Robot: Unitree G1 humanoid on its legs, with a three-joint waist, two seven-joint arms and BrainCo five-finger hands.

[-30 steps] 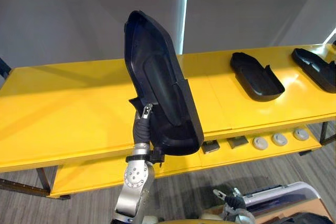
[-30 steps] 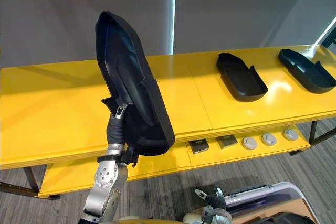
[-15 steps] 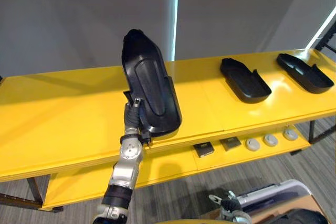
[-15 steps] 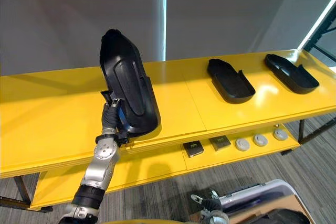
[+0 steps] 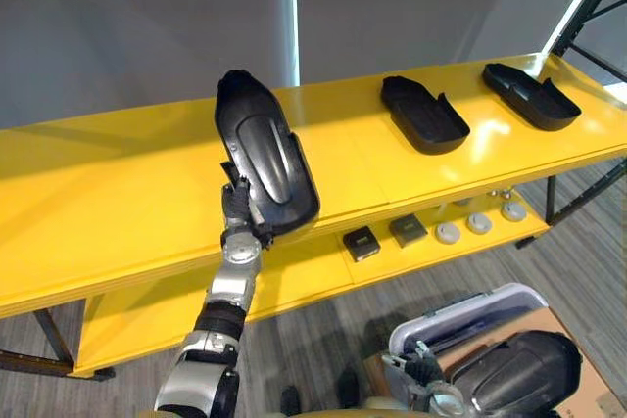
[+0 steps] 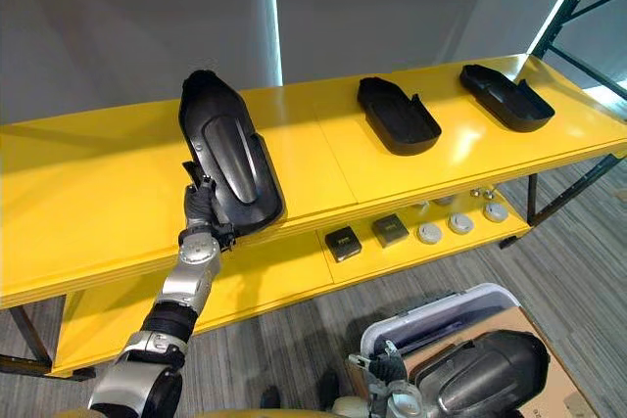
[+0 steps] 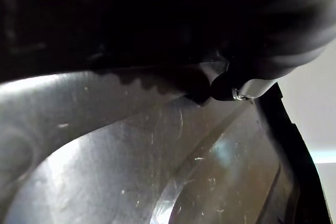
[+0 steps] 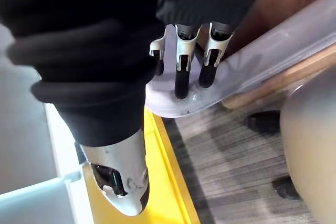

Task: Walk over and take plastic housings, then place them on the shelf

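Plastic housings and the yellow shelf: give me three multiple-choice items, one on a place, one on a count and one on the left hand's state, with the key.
1. Where do the two free housings lie?
A. on the shelf's top board
B. in a cardboard box
C. on the floor

2. How many grey round discs lie on the lower board?
A. one
B. three
C. six

3. The left hand is:
A. open, holding nothing
B. shut on a black housing
C. flat on the floor

Key: 1 A, both lie on the top board, to the robot's right of the held one. 2 B, three discs sit in a row. 3 B, its fingers clasp the housing's lower end.
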